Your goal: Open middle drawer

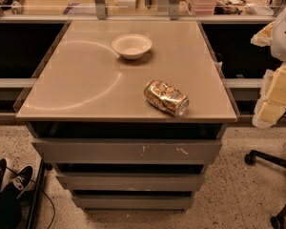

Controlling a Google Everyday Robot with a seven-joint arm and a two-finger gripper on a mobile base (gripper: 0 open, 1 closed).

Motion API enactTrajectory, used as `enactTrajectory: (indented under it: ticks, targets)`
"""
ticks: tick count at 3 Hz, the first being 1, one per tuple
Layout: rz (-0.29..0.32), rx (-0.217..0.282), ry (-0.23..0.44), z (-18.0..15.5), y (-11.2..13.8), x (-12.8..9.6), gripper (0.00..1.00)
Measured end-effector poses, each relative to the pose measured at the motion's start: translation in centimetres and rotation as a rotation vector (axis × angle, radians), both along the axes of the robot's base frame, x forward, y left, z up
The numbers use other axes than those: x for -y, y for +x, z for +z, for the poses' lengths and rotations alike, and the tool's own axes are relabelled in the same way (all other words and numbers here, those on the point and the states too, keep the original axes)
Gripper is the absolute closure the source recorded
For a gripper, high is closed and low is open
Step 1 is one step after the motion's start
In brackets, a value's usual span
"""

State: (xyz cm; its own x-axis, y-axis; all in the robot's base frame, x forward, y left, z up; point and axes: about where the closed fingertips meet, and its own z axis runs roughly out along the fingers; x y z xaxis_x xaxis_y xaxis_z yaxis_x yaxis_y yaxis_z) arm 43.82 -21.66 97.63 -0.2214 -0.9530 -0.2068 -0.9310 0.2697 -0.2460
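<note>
The middle drawer (pixel 128 181) is a wide, shallow, plain grey front in the cabinet under the tabletop, with a dark gap above it. Above it is the taller grey front with pale scratch marks (pixel 128 151). Below it is the narrowest grey front (pixel 133 202). My gripper (pixel 269 106) shows as pale yellow and white parts at the right edge of the view. It is level with the tabletop's right side, well above and to the right of the drawers, and touches nothing.
A white bowl (pixel 132 46) and a dented gold can (pixel 166 97) lie on the beige tabletop (pixel 76 80). A person's black shoes (pixel 12 178) and a cable are on the floor at left. Chair legs with castors (pixel 271 161) stand at right.
</note>
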Motion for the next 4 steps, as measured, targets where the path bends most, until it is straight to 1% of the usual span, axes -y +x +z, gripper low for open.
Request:
enactTrajectory:
  ticks: [1,2,3,4]
  targets:
    - [0.0,0.0,0.0,0.0,0.0,0.0,0.0]
    - [-0.003,-0.015,0.053,-2.7,-1.3,-0.8,0.0]
    - [-0.028,-0.051,0.099,-6.4,-2.5,-1.0,0.0]
    - [-0.026,-0.052,0.097,-6.5,-2.5,-1.1,0.0]
